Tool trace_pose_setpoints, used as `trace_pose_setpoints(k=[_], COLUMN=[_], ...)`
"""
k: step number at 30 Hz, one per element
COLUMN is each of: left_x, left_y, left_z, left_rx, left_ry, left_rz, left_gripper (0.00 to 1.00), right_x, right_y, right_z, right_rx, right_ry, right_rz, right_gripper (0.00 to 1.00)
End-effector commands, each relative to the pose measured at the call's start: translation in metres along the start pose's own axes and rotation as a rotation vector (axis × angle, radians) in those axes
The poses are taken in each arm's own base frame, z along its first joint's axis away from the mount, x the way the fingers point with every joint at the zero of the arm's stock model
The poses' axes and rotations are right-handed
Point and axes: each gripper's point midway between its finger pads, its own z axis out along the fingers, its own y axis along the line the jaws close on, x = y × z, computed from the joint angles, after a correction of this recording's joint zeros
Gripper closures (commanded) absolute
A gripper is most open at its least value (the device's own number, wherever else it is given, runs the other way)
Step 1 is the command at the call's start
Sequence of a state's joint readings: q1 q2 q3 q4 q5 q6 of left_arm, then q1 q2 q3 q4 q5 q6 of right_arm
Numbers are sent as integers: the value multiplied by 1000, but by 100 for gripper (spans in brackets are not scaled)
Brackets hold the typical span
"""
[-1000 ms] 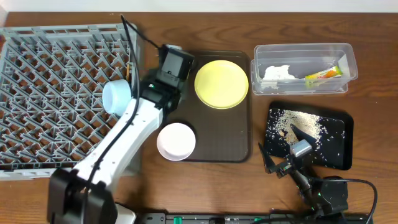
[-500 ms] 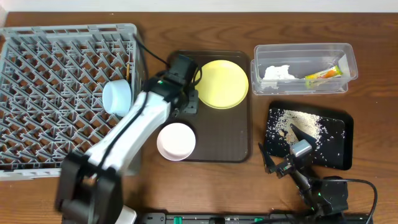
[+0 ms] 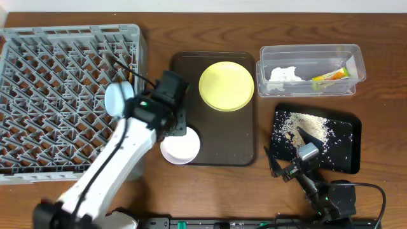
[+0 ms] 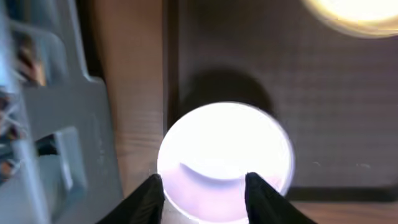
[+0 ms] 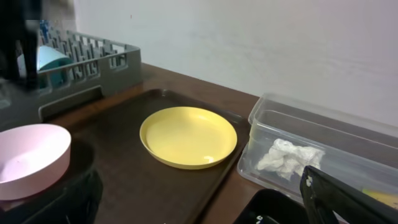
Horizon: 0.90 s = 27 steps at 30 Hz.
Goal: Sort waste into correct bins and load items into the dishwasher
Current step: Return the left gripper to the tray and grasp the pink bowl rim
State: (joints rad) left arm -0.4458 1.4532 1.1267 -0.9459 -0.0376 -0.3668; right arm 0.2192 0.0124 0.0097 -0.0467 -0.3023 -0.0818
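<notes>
Looking down at a wooden table (image 3: 216, 191) here. Can see the left gripper (image 4: 203, 190) hanging right over the white bowl (image 3: 181, 145), jaws released and spread, nothing pinched between them. Can't tell from the blurry wrist view whether touching the rim or just above it. Found that bowl about mid-table, toward the near edge, sat on the near-left corner of the brown tray (image 3: 245, 143) and poking out a bit past its left rim. Same brown tray, far end: carrying the yellow plate (image 3: 226, 85), lying flat, well apart from the bowl. Over in the far-left corner, got the big grey dish rack (image 3: 57, 95), with the blue bowl (image 3: 118, 100) sitting in it right at the rack's right edge. Far-right corner: the clear tub (image 3: 359, 60), already holding the crumpled napkin (image 3: 283, 74) at its left end and the yellow-green wrapper (image 3: 331, 75) toward its right. Just nearer than the tub, along the right edge, the black tray (image 3: 348, 162) with pale rice crumbs (image 3: 305, 124) scattered across it, thickest at the far-left part. Then the right gripper (image 3: 285, 147) down by the near edge, at the black tray's near-left corner, jaws released too, wide apart and gripping nothing.
</notes>
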Motion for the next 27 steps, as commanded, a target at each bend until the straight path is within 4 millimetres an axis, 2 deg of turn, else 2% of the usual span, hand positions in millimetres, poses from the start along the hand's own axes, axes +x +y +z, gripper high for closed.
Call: trace_pose_setpoints(k=[1,5,10,13,19,24,27], left_x=[20,31,32,41,57,54,51], left_y=[13,20,22,26,35,27,12], left_z=[31,51,54,58,79,79,74], left_rx=[-83,-134,-152,-166,-188,-140,-63], left_ry=[94,169,175,203,205,198,208], left_rz=[5,15,18,22,15,-13,-15], left_gripper=[56,56,56,56,57,73,77], right_x=[1,0,0,0,0,0,0], right_y=[0,0,0,0,0,0,0], right_z=[0,0,0,0,0,0,0], right_rx=[2,2,2,2,2,2,2], right_ry=[-2,-3,-3,-3,-3,-3,-3], right_rz=[-10,-10,-10,-10,-10,-10,-10], right_gripper=[1,1,1,1,1,1,1])
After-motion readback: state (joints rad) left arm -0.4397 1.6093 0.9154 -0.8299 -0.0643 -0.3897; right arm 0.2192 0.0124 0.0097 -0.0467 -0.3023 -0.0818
